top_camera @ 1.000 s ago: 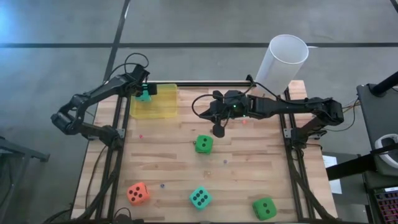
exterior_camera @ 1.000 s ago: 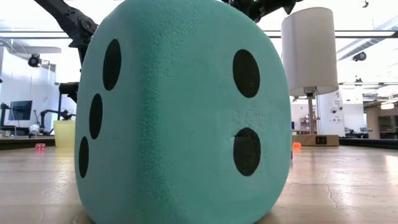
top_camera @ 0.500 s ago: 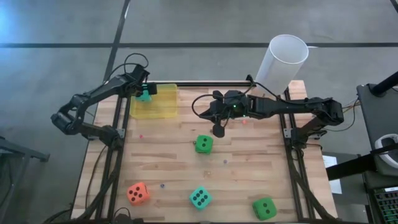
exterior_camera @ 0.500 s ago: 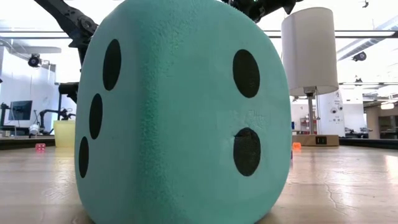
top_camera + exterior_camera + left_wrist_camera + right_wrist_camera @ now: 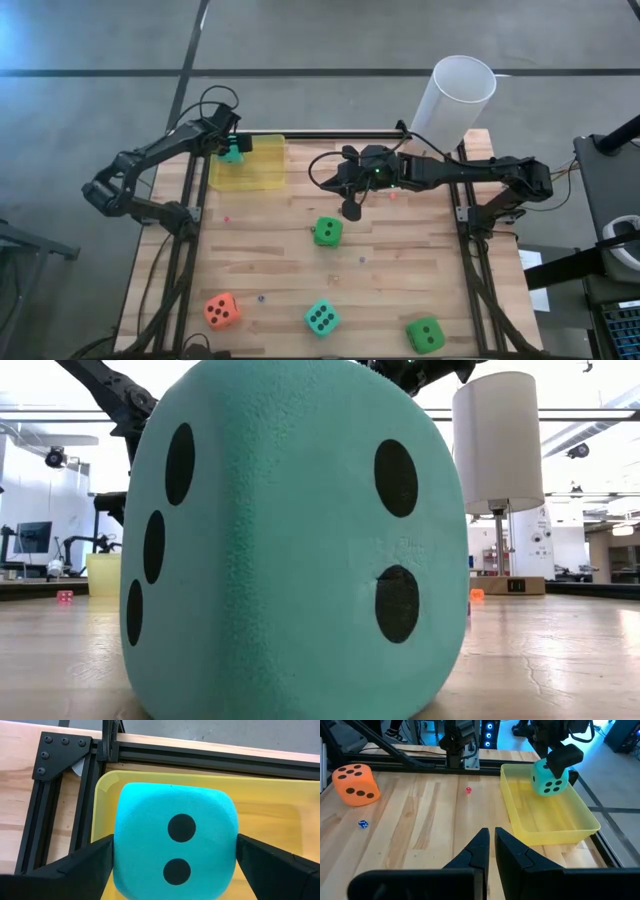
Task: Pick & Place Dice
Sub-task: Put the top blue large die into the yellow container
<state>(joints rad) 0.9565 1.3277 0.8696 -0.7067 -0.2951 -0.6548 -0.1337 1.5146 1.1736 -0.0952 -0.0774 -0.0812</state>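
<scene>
My left gripper (image 5: 230, 150) is closed on a teal die (image 5: 175, 845) over the far left corner of the translucent yellow tray (image 5: 262, 172). Four more dice rest flat on the wooden table. A green one (image 5: 326, 232) lies at the middle, and an orange-red one (image 5: 221, 311) at the near left. A teal one (image 5: 321, 318) sits near the front edge and fills the low view (image 5: 290, 540). Another green one (image 5: 425, 334) is at the near right. My right gripper (image 5: 490, 845) hangs shut above the table's far middle, touching nothing. My left gripper pinches the teal die between its two fingers (image 5: 85, 865) by two opposite side faces (image 5: 122, 855). The fingers slant down from the table's left side. The die sits level in the hold, above the tray's inside (image 5: 549, 777).
A tall white cylinder (image 5: 455, 95) stands at the far right corner. Tiny dice lie on the wood, a red one (image 5: 468, 790) and a blue one (image 5: 363, 824). Black frame rails (image 5: 190, 240) run along the table's sides.
</scene>
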